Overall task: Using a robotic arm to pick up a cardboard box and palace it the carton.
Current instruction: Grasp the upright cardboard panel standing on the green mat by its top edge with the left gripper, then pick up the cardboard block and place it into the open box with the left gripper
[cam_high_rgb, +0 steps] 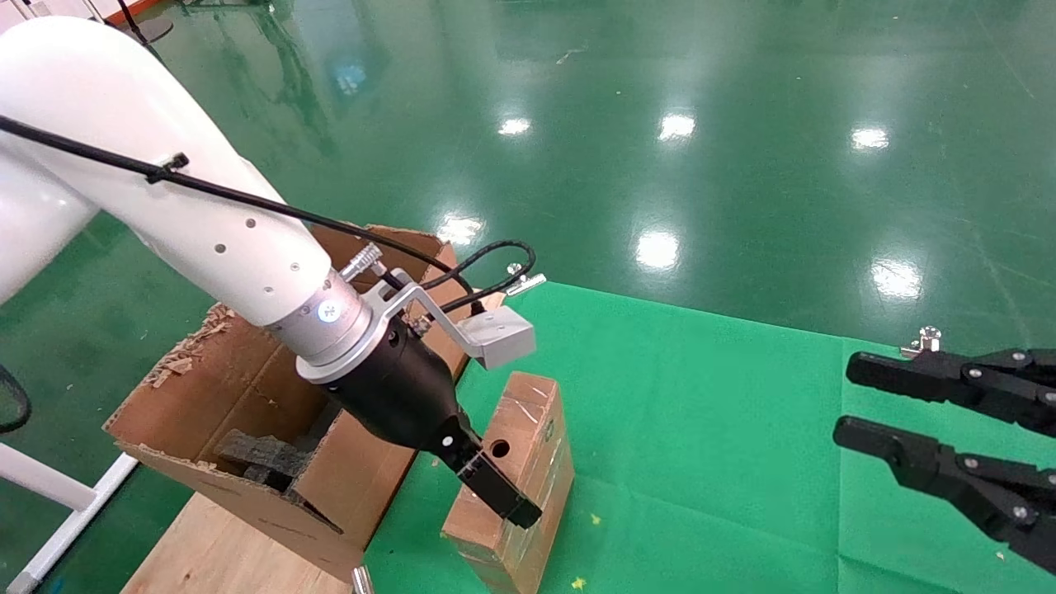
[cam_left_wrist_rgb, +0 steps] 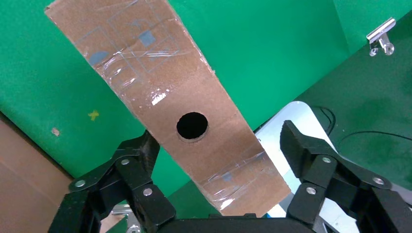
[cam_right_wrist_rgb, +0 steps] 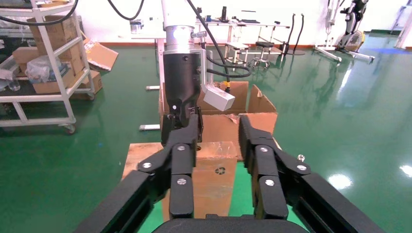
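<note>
Bright green cloth (cam_high_rgb: 701,396) covers the surface, creased, with a few small yellow specks (cam_high_rgb: 579,583) near the front edge. Metal binder clip (cam_high_rgb: 926,340) holds the cloth at the far right edge; another clip (cam_high_rgb: 523,280) sits at the far left corner. Bare wooden board (cam_high_rgb: 206,544) shows at the near left, beside the cloth. Glossy dark green floor (cam_high_rgb: 660,124) all around, with ceiling-light reflections. White frame tubing (cam_high_rgb: 58,503) at the far left, low down. Right wrist view: wheeled white shelving rack (cam_right_wrist_rgb: 43,92) loaded with brown boxes and a plastic bag, benches and stools (cam_right_wrist_rgb: 252,46) farther back, white wall behind.
</note>
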Robot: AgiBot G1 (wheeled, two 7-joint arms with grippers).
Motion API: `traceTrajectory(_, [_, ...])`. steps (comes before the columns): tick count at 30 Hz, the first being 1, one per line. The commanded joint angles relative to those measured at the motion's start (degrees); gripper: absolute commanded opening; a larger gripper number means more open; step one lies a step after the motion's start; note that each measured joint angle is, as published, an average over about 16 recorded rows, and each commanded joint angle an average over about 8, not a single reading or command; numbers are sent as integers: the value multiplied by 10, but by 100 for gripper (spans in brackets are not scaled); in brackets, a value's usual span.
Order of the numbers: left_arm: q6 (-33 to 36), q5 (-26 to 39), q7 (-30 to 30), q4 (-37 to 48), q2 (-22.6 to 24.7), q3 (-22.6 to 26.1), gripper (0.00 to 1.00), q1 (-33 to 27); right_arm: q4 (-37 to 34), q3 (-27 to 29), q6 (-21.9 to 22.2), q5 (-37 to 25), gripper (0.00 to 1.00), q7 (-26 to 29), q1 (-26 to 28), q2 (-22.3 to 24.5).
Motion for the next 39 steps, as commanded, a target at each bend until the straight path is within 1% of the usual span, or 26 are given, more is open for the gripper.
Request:
traceTrajectory(1, [0,0,0,0,0,-1,0,0,0,0,0,0,100,0,0,0])
traceTrajectory(24, [1,-1,1,1,-2,-3,0,1,0,0,0,0,100,0,0,0])
traceTrajectory(28, [1,-3,6,2,-7,-6,0,-6,0,0,0,0,100,0,0,0])
traceTrajectory(33, [0,-13,31,15,-27,-21,0,-36,0,0,0,0,100,0,0,0])
traceTrajectory(39, [0,-20,102,70,-58,-54,0,-100,0,0,0,0,100,0,0,0])
